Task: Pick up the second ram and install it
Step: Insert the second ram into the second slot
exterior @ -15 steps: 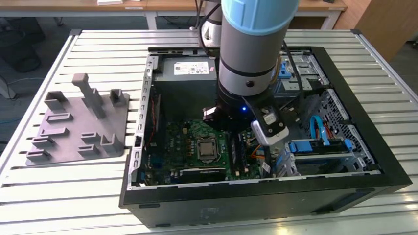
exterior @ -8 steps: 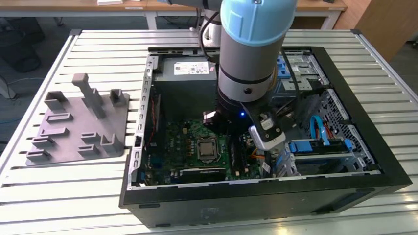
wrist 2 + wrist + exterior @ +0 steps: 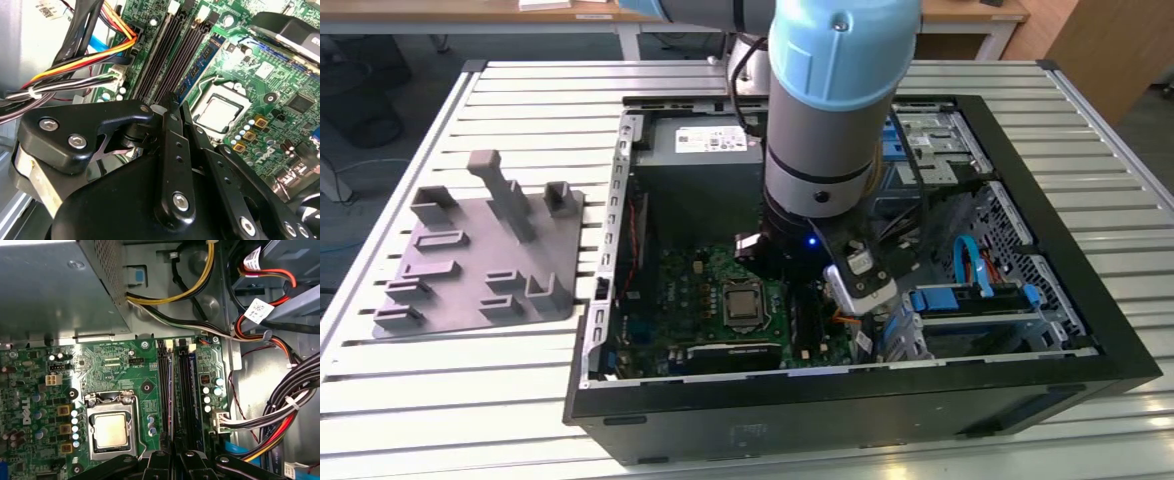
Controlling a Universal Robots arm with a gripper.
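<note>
Low inside case, gripper [image 3: 172,107] above slim black memory slots [image 3: 175,390].

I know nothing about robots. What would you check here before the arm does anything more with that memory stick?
1. Pincer above the memory slots: ok.
2. Second ram running along a slot, not across it: ok.
3. Second ram pressed fully home: cannot tell.
4. Cables lying beside the slots, not over them: ok.
5. Processor apart from the pincer: ok.
</note>
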